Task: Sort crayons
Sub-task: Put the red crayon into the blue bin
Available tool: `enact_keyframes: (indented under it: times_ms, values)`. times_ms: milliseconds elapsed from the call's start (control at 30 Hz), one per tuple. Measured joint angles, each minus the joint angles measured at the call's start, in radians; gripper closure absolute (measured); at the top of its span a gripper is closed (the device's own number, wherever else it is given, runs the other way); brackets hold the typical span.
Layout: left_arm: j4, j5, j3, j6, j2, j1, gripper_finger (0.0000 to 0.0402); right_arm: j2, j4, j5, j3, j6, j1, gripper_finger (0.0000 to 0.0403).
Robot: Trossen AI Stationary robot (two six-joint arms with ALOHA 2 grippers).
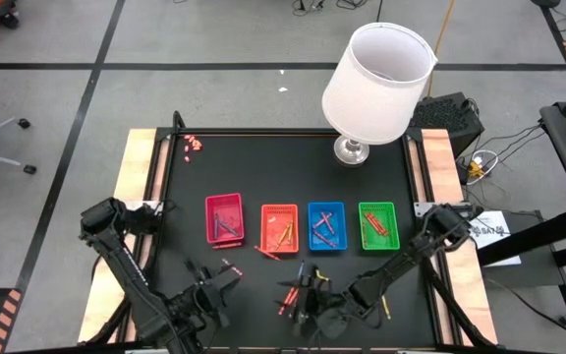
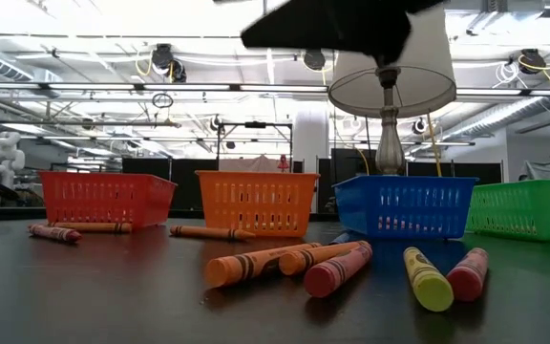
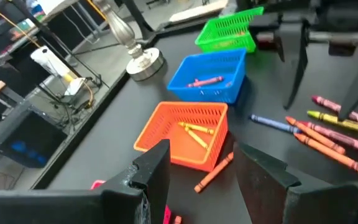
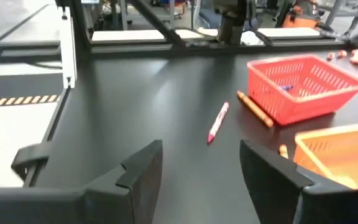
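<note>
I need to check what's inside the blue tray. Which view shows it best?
The left wrist view: it looks into the blue tray, showing a crayon inside. The high view shows it smaller; the low view only its wall; the right wrist view misses it.

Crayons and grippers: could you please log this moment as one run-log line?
left gripper: open, empty, near orange tray | right gripper: open, empty, over table | loose crayons: unsorted by trays

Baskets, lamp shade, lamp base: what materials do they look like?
Orange basket: looks like moulded plastic with a slight sheen; slotted lattice walls, uniform colour. The blue basket looks the same. Lamp shade: probably fabric or paper, matte white, smooth tapered drum. Lamp base: seems metal, polished silvery, with bright highlights on the turned stem and foot; plated plastic can't be ruled out.
</note>
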Motion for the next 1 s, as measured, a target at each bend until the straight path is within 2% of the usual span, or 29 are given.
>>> enact_keyframes:
  times_ms: [67,267,567,700,867,1000]
  values:
    - [0.0,0.003,0.0,-0.006,0.0,0.002,0.0229,0.002,-0.001,0.0,0.02,-0.018,-0.011,0.0202]
    - [-0.008,-0.099,0.0,-0.003,0.0,-0.013,0.0229,0.08,0.001,0.0,0.129,-0.101,-0.045,0.0202]
    - [0.016,-0.278,-0.064,-0.006,0.0,-0.128,0.0229,0.231,-0.022,-0.004,0.271,-0.13,-0.091,0.0202]
    - [0.043,-0.281,-0.071,-0.005,0.0,-0.151,0.0229,0.252,-0.069,-0.012,0.31,-0.104,-0.108,0.0202]
    - [0.078,-0.266,-0.071,0.002,0.0,-0.145,0.0229,0.262,-0.082,-0.103,0.326,-0.051,-0.144,0.0202]
    - [0.079,-0.26,-0.071,0.002,0.0,-0.129,0.0229,0.263,-0.083,-0.111,0.326,-0.04,-0.164,0.0202]
